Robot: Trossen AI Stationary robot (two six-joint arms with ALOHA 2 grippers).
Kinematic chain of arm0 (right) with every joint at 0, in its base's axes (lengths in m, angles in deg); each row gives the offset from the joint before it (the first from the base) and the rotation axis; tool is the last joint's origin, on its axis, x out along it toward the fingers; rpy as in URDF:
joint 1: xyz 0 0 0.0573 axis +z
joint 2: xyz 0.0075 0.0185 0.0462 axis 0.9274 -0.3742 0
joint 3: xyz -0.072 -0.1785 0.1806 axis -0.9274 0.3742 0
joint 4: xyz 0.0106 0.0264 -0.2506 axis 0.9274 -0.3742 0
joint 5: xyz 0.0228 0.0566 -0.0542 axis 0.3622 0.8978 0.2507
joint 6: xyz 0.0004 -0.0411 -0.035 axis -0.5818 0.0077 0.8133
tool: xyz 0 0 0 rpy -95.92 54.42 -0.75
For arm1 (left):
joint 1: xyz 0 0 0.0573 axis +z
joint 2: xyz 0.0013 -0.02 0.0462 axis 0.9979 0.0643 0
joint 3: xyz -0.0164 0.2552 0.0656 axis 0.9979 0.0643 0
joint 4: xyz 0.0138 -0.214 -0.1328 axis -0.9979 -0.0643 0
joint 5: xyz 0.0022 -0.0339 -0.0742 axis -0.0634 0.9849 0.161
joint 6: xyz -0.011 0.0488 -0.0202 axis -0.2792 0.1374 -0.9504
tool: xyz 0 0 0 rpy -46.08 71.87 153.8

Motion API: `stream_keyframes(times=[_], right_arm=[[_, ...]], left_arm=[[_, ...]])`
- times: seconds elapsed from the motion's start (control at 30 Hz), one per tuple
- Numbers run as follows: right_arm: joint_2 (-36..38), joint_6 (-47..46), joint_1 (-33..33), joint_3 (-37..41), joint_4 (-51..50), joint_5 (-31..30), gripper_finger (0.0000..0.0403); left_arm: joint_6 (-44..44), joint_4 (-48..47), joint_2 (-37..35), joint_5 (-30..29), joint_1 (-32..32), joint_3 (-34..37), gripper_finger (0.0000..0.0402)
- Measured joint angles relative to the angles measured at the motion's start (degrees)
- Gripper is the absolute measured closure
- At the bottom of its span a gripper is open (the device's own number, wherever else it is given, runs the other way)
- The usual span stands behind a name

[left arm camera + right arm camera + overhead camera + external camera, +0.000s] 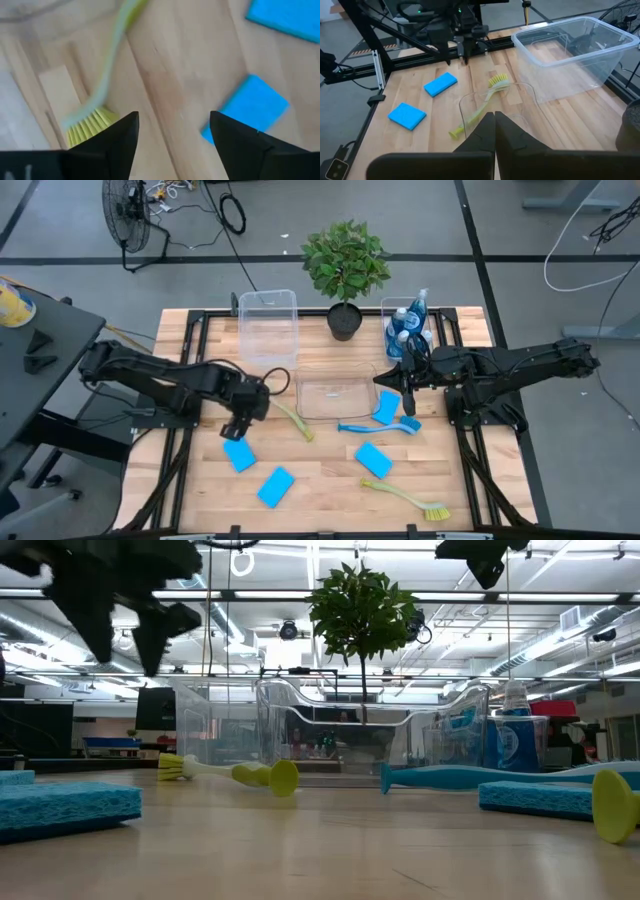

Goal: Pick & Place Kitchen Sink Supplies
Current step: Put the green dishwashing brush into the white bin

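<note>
My left gripper (pixel 172 135) hangs open over the table's left half, fingers pointing down, clear of the wood (pixel 125 645). Below it, the bristle head (pixel 90 125) of a yellow-green dish brush (pixel 292 418) lies on one side and a blue sponge (pixel 247 107) on the other. A second sponge (pixel 275 486) lies nearer the front edge. Both sponges lie flat. My right gripper (pixel 494 117) is shut and empty, raised near the right edge of the low clear bin (pixel 335 390) at the table's middle. Small blue-liquid bottles (pixel 408 325) stand in the back right bin.
A blue brush (pixel 380 425), two more sponges (pixel 385 408) (pixel 373 460) and a second yellow-green brush (pixel 410 500) lie on the right half. A tall clear bin (pixel 268 325) stands at the back left, and a potted plant (pixel 345 270) at the back middle.
</note>
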Motion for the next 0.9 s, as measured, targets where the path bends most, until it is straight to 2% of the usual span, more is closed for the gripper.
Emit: stream_keyframes(times=[0.3, 0.43, 0.57, 0.9], right_arm=[[0.0, 0.0, 0.0, 0.0, 0.0, 0.0, 0.0402], [0.0, -0.3, 0.0, 0.0, 0.0, 0.0, 0.0402], [0.0, -1.0, 0.0, 0.0, -0.4, 0.0, 0.0401], [0.0, -1.5, 0.0, 0.0, -1.5, 0.0, 0.0399]], left_arm=[[14.2, 13.8, 0.0, -3.3, 4.7, 5.3, 0.0149], [14.7, 17.6, 0.8, -3.2, 6.9, 5.4, 0.0149], [15.0, 17.8, 2.2, -0.4, 9.2, 5.4, 0.0149], [17.1, 19.1, 10.0, 1.3, 10.7, 5.4, 0.015]])
